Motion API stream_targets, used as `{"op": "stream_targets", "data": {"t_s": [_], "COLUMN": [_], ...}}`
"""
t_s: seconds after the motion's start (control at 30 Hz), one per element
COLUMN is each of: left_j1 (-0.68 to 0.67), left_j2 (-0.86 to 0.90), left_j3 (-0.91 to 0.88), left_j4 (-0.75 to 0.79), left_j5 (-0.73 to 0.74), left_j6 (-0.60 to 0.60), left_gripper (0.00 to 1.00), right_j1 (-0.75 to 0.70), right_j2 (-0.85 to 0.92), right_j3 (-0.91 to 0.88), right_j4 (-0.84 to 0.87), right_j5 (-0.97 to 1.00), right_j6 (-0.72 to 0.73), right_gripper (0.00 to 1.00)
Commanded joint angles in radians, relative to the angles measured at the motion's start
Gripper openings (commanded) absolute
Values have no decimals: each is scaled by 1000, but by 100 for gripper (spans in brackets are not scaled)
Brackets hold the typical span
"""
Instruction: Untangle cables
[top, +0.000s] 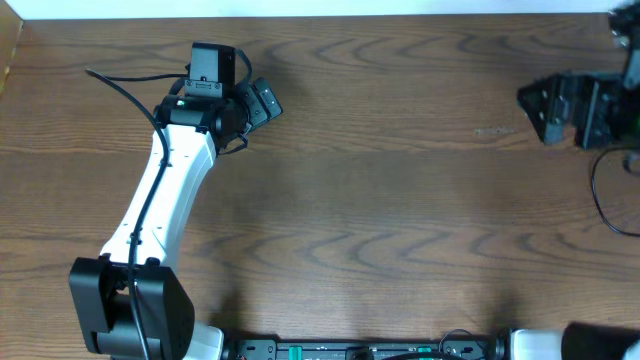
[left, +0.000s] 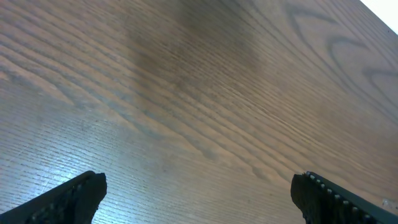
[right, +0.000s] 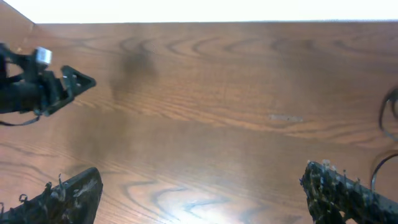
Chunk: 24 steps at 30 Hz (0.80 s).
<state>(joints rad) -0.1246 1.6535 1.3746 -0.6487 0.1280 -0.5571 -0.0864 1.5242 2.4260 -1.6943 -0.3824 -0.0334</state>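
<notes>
No white cable shows in any view. A thin black cord loops at the table's right edge beside the right arm, and it also shows at the right edge of the right wrist view. I cannot tell whether it is a task cable or the arm's own wire. My left gripper is at the back left, open and empty over bare wood. My right gripper is at the back right, open and empty.
The wooden table fills all views. Its far edge runs along the top. The left arm shows at the left in the right wrist view. The arm bases stand at the front edge.
</notes>
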Motion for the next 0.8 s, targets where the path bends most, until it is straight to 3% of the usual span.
{"op": "stream_targets", "data": {"t_s": [0.0,0.17,0.3,0.77], "left_j1": [1,1,1,1], "left_j2": [6,6,6,6], "left_j3": [4,4,4,4], "left_j4": [-2,-2,-2,-2], "left_j5": [-10,-10,-10,-10], "left_j6": [-2,-2,-2,-2], "left_gripper": [100,100,100,100], "right_j1": [4,53,68,-15], "right_j2": [-69,-150,-249,-936], "right_j3": [0,-51,-237,-1628], "right_j4": [-4,-3,80,1343], "right_j5": [-13,20,119,150], "right_j6": [-21,-98,-99,-142], "right_gripper": [99,99,99,99]}}
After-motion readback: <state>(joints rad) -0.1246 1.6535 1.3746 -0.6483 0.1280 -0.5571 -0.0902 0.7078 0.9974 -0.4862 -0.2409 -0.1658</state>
